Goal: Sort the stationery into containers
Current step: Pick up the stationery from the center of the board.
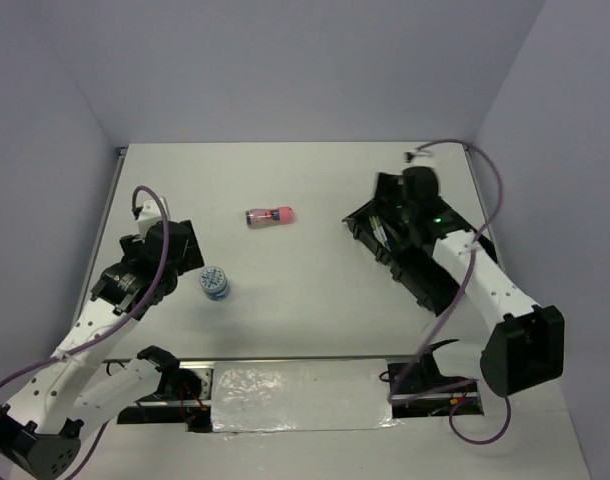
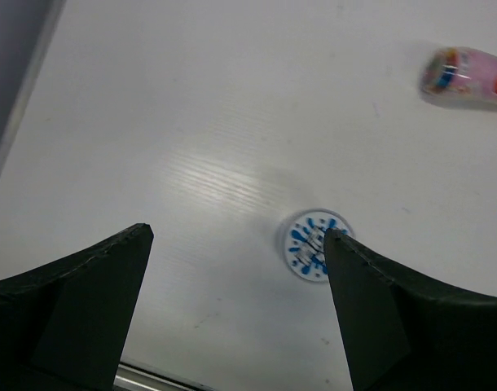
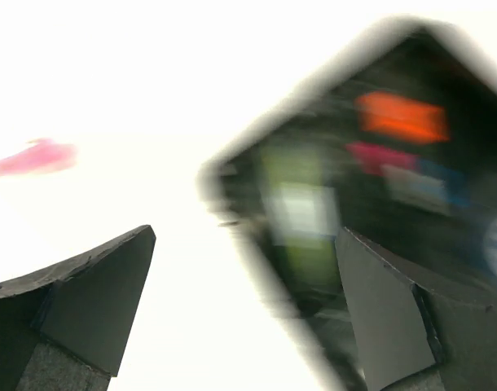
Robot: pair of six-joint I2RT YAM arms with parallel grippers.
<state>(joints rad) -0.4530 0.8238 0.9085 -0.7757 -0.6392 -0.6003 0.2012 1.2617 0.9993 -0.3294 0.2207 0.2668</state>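
Black organiser tray (image 1: pixel 417 278) is recorded at the right of the table (image 1: pixel 315 180), under the right gripper (image 3: pixel 244 236), whose jaws are spread wide and empty. Left gripper (image 2: pixel 236 236) is likewise spread, nothing held; blue-white jar (image 2: pixel 314 257) is seen beside its finger, pink tube (image 1: pixel 270 216) farther off

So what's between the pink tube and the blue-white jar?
Nothing: bare table separates the pink tube and the jar, per the top external view.

A pink tube (image 1: pixel 270 216) is laid on its side mid-table, with a blue-white jar upright nearby. The black organiser tray (image 1: pixel 422 281) is set askew at the right.
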